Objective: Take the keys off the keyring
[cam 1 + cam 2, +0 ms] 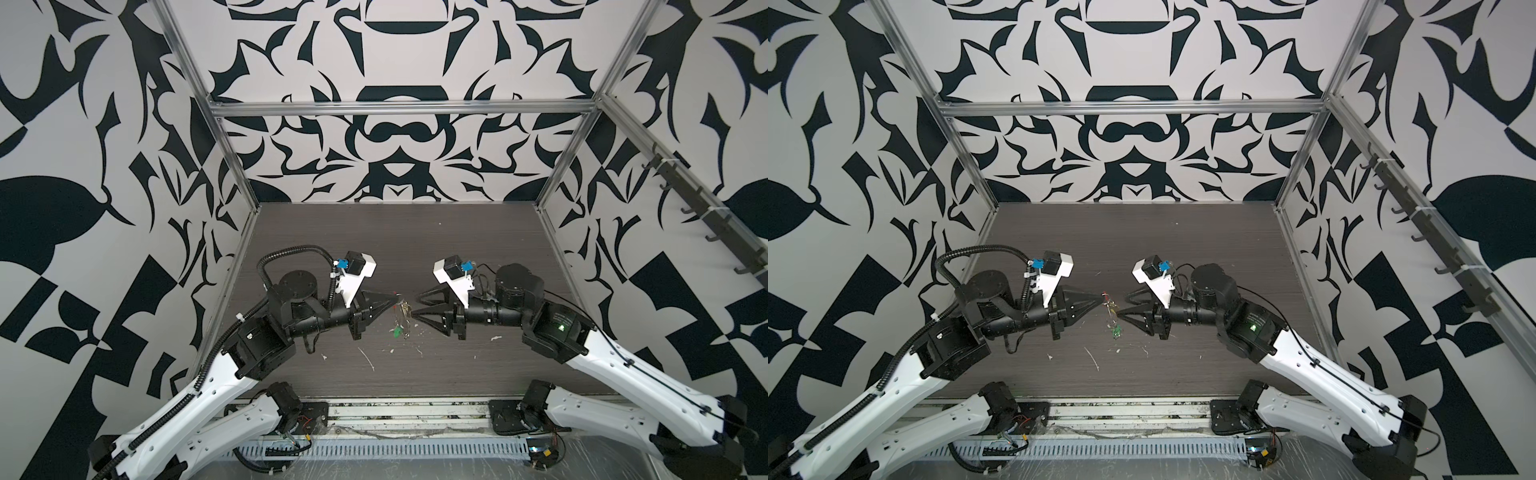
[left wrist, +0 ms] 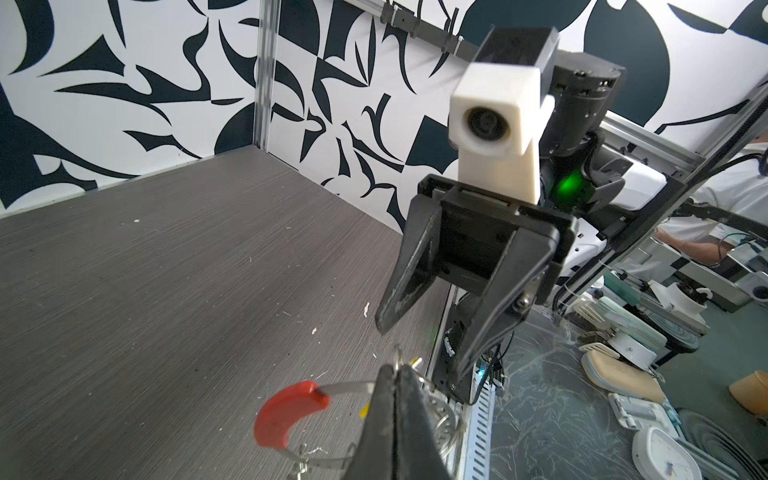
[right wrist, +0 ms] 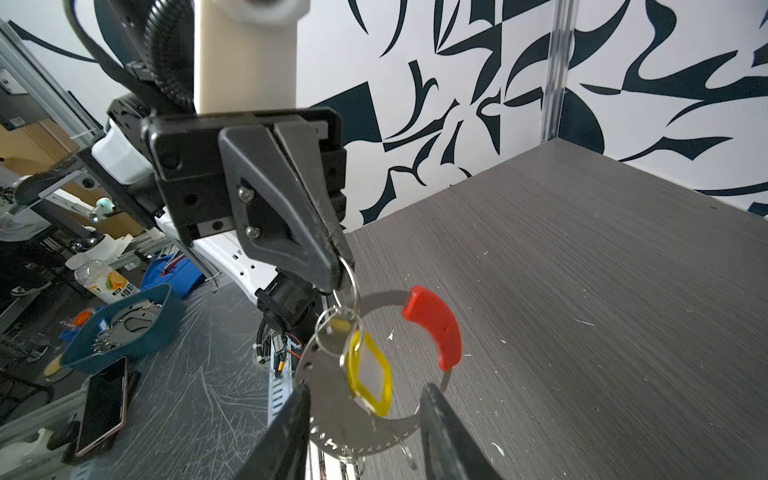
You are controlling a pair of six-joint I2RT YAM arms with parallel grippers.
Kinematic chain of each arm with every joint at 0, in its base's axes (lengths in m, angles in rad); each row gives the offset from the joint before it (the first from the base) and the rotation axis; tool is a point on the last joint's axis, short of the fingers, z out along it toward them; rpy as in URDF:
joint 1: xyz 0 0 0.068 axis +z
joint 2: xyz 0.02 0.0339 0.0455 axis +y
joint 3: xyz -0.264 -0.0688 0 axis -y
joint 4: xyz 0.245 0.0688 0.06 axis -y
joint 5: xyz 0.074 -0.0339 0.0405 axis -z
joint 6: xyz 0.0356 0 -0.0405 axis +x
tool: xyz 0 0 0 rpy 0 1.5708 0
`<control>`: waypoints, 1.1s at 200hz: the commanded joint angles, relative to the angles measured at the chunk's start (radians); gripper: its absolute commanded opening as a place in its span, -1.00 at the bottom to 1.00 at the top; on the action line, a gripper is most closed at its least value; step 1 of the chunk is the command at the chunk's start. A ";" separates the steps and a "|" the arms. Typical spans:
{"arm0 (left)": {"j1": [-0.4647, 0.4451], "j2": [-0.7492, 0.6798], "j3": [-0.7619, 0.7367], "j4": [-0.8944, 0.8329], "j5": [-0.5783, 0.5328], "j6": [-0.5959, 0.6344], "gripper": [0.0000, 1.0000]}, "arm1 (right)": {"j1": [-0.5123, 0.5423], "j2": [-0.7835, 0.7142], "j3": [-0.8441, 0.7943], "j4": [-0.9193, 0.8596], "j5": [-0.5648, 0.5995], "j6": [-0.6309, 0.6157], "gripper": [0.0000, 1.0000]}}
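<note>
The keyring (image 3: 332, 374), a flat silver loop with a red sleeve (image 3: 434, 326), hangs above the dark table (image 1: 415, 249) between my two grippers. My left gripper (image 2: 395, 374) is shut on a small metal ring (image 3: 347, 270) at the loop's top. The yellow-headed key (image 3: 370, 374) dangles from that ring in front of the loop. My right gripper (image 3: 365, 395) is open, one finger on each side of the loop's lower arc and apart from it. In both top views a green-headed key (image 1: 397, 331) (image 1: 1117, 331) shows below the loop (image 1: 402, 311); I cannot tell whether it hangs or lies.
Small white scraps (image 1: 365, 357) lie on the table in front of the grippers. Patterned walls with metal posts close in three sides. Beyond the front edge are a slotted cable duct (image 1: 374, 451), a blue bin (image 3: 124, 328) and a phone (image 3: 102, 407).
</note>
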 commanded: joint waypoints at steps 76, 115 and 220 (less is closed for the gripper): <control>0.000 -0.015 -0.017 0.057 0.011 -0.023 -1.00 | 0.048 0.037 0.041 0.078 0.084 -0.048 -0.21; -0.001 -0.015 -0.022 0.057 0.011 -0.024 -1.00 | 0.050 0.039 0.050 0.079 0.095 -0.051 -0.27; -0.001 -0.016 -0.032 0.074 -0.013 -0.032 -1.00 | 0.063 0.045 0.061 0.075 0.091 -0.052 -0.59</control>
